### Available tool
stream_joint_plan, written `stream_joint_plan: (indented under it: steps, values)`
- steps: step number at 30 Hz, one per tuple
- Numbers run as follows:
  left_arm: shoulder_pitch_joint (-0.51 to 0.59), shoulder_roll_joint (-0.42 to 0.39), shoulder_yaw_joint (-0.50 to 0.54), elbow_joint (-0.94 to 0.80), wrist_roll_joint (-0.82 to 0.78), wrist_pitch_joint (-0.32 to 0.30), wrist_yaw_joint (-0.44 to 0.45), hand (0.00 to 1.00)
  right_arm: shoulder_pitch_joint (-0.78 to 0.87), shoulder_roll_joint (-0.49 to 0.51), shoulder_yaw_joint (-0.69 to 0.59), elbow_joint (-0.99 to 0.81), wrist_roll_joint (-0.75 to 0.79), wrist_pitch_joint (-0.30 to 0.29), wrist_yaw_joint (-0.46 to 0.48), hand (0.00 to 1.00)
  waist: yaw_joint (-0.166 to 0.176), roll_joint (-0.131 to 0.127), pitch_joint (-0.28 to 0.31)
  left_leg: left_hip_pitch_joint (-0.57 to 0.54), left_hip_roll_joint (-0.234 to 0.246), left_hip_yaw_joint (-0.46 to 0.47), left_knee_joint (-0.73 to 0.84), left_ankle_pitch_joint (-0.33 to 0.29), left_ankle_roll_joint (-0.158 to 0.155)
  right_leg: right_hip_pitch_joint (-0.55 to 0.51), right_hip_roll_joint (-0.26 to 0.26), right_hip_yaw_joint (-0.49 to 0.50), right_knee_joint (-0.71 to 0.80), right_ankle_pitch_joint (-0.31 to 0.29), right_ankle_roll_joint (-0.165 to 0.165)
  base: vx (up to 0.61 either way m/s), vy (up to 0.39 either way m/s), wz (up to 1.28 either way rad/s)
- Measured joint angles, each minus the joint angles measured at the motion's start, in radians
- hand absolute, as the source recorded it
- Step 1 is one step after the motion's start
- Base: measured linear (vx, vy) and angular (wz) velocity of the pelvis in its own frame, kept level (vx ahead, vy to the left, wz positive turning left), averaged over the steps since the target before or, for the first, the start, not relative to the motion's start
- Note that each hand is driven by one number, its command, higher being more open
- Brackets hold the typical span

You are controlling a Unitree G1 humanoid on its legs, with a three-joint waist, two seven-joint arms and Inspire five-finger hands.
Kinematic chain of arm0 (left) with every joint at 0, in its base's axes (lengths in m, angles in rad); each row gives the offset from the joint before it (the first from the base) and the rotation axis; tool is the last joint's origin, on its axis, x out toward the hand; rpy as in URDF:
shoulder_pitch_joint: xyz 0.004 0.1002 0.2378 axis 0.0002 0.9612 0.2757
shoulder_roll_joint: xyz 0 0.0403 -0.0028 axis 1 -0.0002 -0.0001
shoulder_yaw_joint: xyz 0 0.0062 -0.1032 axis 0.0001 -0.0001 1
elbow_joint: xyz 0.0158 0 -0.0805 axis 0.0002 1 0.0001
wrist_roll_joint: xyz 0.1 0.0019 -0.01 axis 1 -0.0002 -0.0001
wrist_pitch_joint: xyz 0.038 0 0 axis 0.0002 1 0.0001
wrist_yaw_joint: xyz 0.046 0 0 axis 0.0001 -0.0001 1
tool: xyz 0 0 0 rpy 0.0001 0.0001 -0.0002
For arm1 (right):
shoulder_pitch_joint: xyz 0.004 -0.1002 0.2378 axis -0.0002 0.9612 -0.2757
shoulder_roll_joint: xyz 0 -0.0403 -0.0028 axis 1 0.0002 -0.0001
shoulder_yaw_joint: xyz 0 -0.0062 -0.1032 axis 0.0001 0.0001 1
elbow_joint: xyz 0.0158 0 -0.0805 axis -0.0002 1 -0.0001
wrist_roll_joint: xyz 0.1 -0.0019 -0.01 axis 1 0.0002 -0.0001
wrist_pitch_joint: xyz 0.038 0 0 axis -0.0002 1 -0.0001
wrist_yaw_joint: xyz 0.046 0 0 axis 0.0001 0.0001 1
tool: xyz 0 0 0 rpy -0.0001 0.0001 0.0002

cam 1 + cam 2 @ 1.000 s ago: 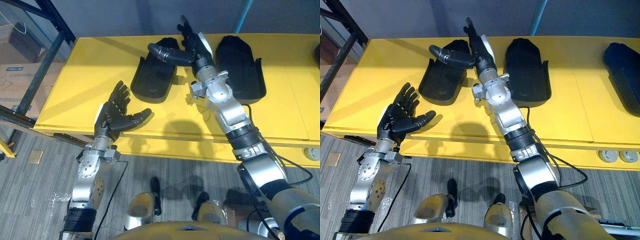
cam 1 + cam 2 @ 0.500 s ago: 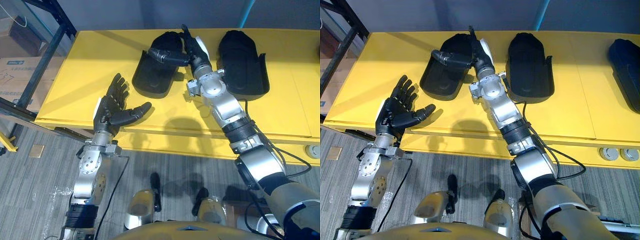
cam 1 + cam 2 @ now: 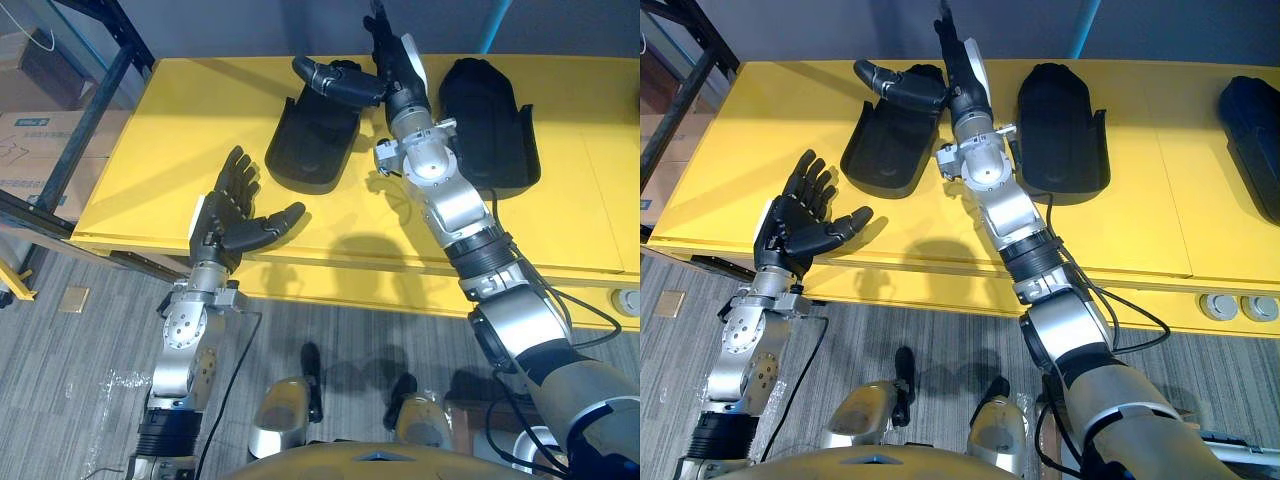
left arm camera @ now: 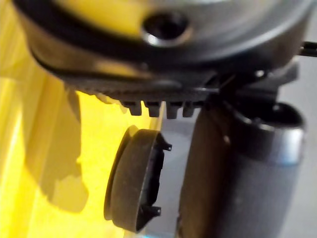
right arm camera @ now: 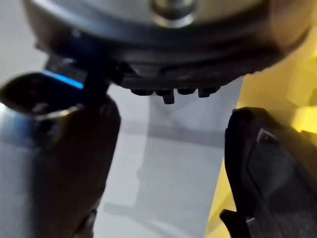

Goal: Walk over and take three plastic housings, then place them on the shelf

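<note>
Three dark plastic housings lie on the yellow table (image 3: 180, 110): a left one (image 3: 310, 140), a middle one (image 3: 490, 125), and a third at the far right (image 3: 1252, 130). My right hand (image 3: 398, 70) is open between the left and middle housings, near the table's far edge. Its fingers are straight and point away from me, and its thumb (image 3: 335, 78) stretches over the far end of the left housing. My left hand (image 3: 225, 222) is open, palm facing right, over the front left of the table and holds nothing. The left wrist view shows a housing (image 4: 133, 183) on edge past the thumb.
A dark blue shelf frame (image 3: 100, 90) stands left of the table, with cardboard boxes (image 3: 30, 140) behind it. A blue pole (image 3: 495, 25) rises behind the table. Two round sockets (image 3: 1220, 310) sit below the table's front right edge. Grey floor lies in front.
My right hand has shifted only a little, and its thumb is still over the left housing's far end. The left hand has hardly moved.
</note>
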Motion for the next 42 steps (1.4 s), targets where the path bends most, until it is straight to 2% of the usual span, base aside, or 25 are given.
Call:
stream_joint_plan:
  steps: [9, 19, 23, 31, 42]
  values:
    - [-0.01, 0.0, -0.02, -0.021, -0.013, 0.0, 0.0, 1.0, -0.045, -0.002, -0.047, 0.171, 0.048, 0.015, 0.006, 1.0, 0.004, 0.003, 0.022, -0.002, -0.002, 0.002, -0.002, 0.003, -0.003, -0.016, -0.012, 0.0, 0.029, -0.014, -0.002, 0.0, 0.0, 0.0]
    - [-0.015, 0.0, -0.039, -0.038, -0.014, 0.0, 0.001, 1.0, -0.123, -0.008, -0.041, 0.256, 0.048, 0.006, 0.1, 1.0, 0.019, 0.004, 0.023, -0.003, -0.002, 0.0, -0.005, 0.003, -0.004, -0.02, -0.017, -0.003, 0.038, -0.023, -0.002, 0.0, -0.001, 0.0]
    - [-0.05, 0.005, -0.038, -0.038, -0.014, -0.003, -0.004, 1.0, -0.167, -0.013, -0.003, 0.321, 0.053, -0.012, 0.14, 1.0, 0.022, 0.005, 0.024, -0.017, -0.005, -0.005, 0.0, 0.007, -0.005, -0.038, -0.027, -0.01, 0.061, -0.032, -0.003, -0.01, 0.0, 0.07]
    - [-0.124, 0.049, -0.043, 0.045, -0.049, -0.005, -0.042, 1.0, -0.228, -0.018, 0.025, 0.347, 0.058, -0.016, 0.17, 1.0, 0.028, 0.022, 0.032, -0.03, -0.001, -0.005, 0.005, 0.011, -0.008, -0.055, -0.027, -0.006, 0.08, -0.037, -0.007, 0.0, -0.001, 0.0]
    - [-0.128, 0.05, -0.061, 0.055, -0.057, -0.006, -0.108, 1.0, -0.23, -0.021, 0.037, 0.349, 0.056, -0.016, 0.164, 1.0, 0.048, 0.03, 0.036, -0.042, 0.013, 0.001, 0.024, 0.007, -0.015, -0.07, -0.021, -0.001, 0.1, -0.047, -0.015, 0.0, -0.001, -0.01]
